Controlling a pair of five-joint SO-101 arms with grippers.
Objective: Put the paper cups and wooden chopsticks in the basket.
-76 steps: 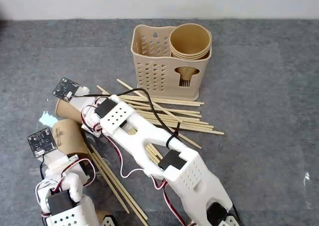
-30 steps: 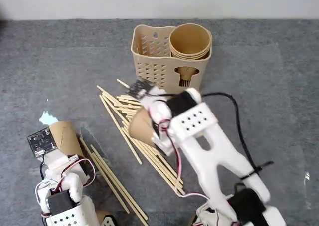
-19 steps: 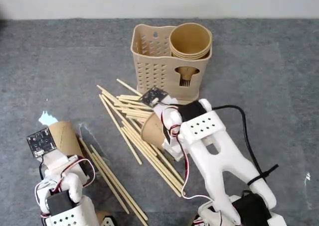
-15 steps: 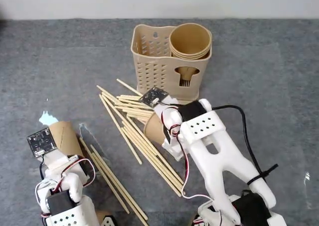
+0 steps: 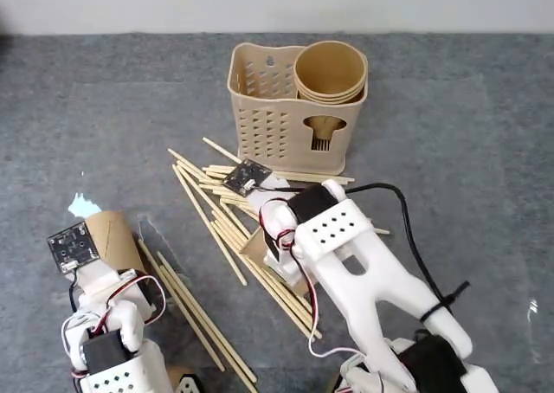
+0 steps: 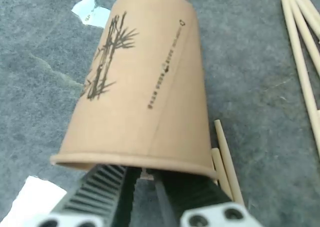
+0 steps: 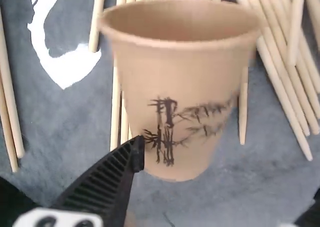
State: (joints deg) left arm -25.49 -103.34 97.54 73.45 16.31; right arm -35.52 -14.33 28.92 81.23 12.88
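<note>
The left gripper (image 6: 144, 176) is pinched closed on the rim of a brown paper cup (image 6: 145, 87) lying on its side at the lower left of the high view. The left wrist view brings out its black bamboo drawing and a line of small print along the side. The right gripper (image 7: 222, 182) is spread open around a second brown paper cup (image 7: 180, 87), base nearest the fingers, one tip touching its wall, above pale wooden chopsticks (image 5: 208, 207) strewn at centre frame. From above, a beige perforated plastic basket (image 5: 260, 107) at upper centre holds a stack of brown paper cups (image 5: 331, 68)
</note>
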